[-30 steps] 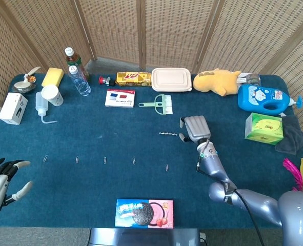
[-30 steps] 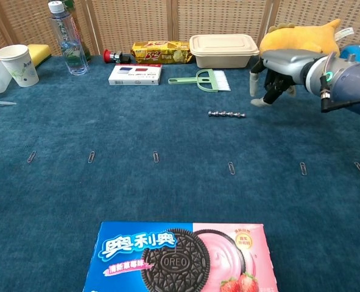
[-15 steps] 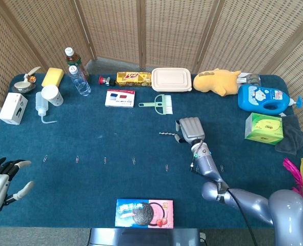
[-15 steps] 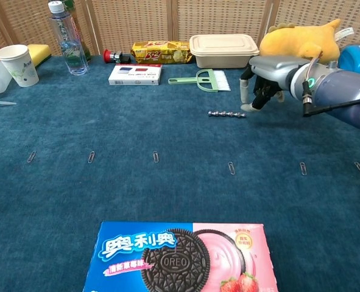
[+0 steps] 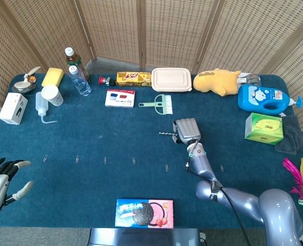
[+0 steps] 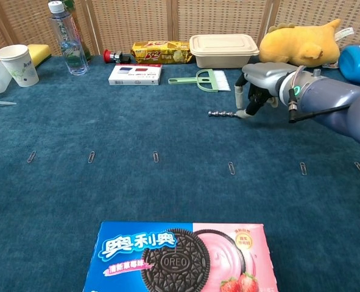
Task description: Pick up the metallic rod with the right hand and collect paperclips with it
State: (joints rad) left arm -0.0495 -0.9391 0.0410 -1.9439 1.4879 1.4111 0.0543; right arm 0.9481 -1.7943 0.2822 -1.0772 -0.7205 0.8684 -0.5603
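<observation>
Sliding leftward since the earlier frames, the right robot hand (image 6: 257, 91) is now reaching the right end of the metallic rod (image 6: 221, 113), where 1 second ago it was hovering well to the right of it. Going left to right in the head view, the left robot hand (image 5: 2, 180) is hovering at the lower left edge of the frame, off the table (image 5: 89, 143), with its fingers spread apart and nothing in them. Paperclips (image 5: 77, 159) are lying in a row across the middle of the frame, in line from left to right, each apart from the next. Just above the row, right of centre, the metallic rod (image 5: 166, 134) is lying flat on the table. Its right end is meeting the fingertips (image 6: 245, 112) of the right robot hand (image 5: 186, 130), which is nearly level, with its fingers curled down to the table. Whether those fingers are clamped on the rod or merely touching it, I cannot tell. 2 more paperclips (image 6: 302, 168) are lying at the right of the chest view, below the right arm.
</observation>
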